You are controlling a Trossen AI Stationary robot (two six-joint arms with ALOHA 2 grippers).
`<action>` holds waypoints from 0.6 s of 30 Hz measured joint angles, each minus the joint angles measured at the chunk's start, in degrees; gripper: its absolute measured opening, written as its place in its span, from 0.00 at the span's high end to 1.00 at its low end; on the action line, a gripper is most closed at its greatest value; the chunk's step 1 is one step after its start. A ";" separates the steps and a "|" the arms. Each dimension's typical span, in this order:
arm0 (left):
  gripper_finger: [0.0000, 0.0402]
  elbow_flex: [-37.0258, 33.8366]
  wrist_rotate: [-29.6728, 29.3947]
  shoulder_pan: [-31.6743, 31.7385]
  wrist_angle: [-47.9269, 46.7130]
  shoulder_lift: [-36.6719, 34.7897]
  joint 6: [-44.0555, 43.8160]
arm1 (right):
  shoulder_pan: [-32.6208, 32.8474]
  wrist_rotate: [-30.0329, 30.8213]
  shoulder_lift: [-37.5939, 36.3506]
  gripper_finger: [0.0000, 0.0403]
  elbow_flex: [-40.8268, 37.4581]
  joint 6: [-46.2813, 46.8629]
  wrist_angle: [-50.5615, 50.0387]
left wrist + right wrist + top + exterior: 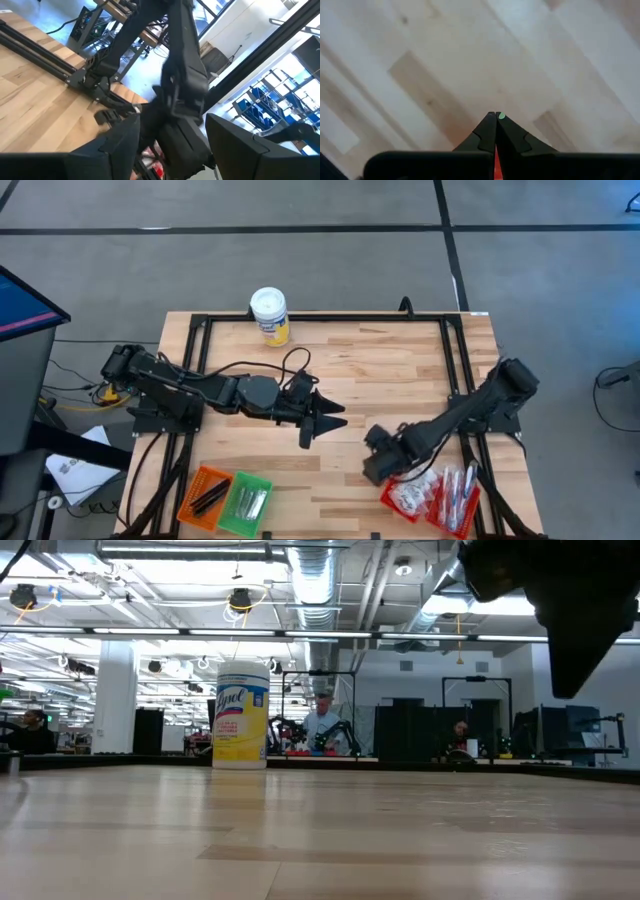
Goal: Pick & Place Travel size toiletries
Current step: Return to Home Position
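Your right gripper (495,119) has its fingers pressed together at the tips, over bare table (445,60) just beside the left red basket (387,497). Your left gripper (322,423) hangs partly open over the table's middle. The travel size toiletries lie in the baskets along the edge opposite the yellow canister (270,315): white sachets (410,494) in that left red basket, slim sticks (455,485) in the right red basket (472,506), silvery pieces (250,502) in the green basket (228,520), dark narrow ones (207,497) in the orange basket (186,510)

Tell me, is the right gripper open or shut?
Shut: the right wrist view shows the right gripper with both fingers touching at the tips, nothing between.
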 joint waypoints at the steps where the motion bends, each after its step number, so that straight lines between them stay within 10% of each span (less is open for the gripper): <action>1: 0.45 0.00 0.02 0.00 -0.04 0.00 0.00 | 0.29 -0.04 1.51 1.00 1.61 -0.83 -0.75; 18: 0.45 0.00 1.22 -0.10 -0.59 0.00 0.44 | 4.10 -7.81 16.60 1.00 15.33 -9.86 -4.49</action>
